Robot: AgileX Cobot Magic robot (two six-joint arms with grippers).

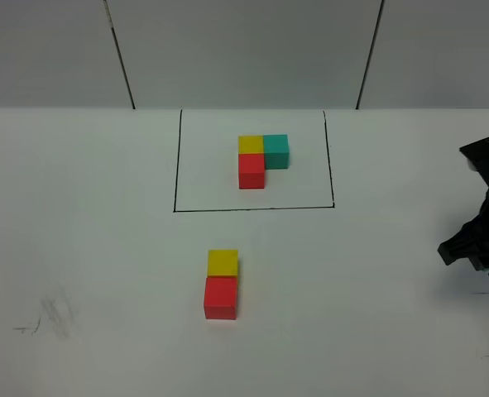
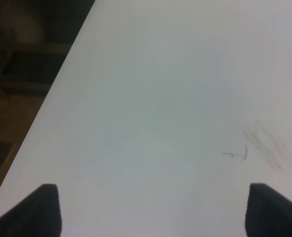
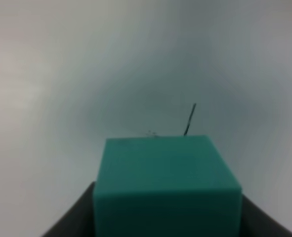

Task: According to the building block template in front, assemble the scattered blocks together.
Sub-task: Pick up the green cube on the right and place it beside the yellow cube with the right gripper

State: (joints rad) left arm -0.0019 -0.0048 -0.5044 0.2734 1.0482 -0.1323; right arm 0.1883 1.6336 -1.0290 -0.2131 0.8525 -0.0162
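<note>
The building block template (image 1: 261, 160) is an L of yellow, teal and red cubes inside a thin black drawn rectangle at the table's far middle. Two of the scattered blocks stand touching nearer the front: the yellow cube (image 1: 222, 262) directly behind the red cube (image 1: 221, 298). The teal cube (image 3: 165, 173) fills the right wrist view, gripped between the dark fingers of my right gripper (image 3: 168, 217), which is shut on it. In the exterior view that gripper (image 1: 474, 246) hangs at the far right edge, well away from the yellow-red pair. My left gripper (image 2: 153, 192) stands open over bare white table and is out of the exterior view.
Faint pencil scuffs (image 1: 50, 318) mark the table at the front left, seen also as scuffs (image 2: 257, 145) in the left wrist view. The table's edge (image 2: 62, 84) runs beside a dark floor there. A short black line (image 3: 189, 118) lies beyond the teal cube.
</note>
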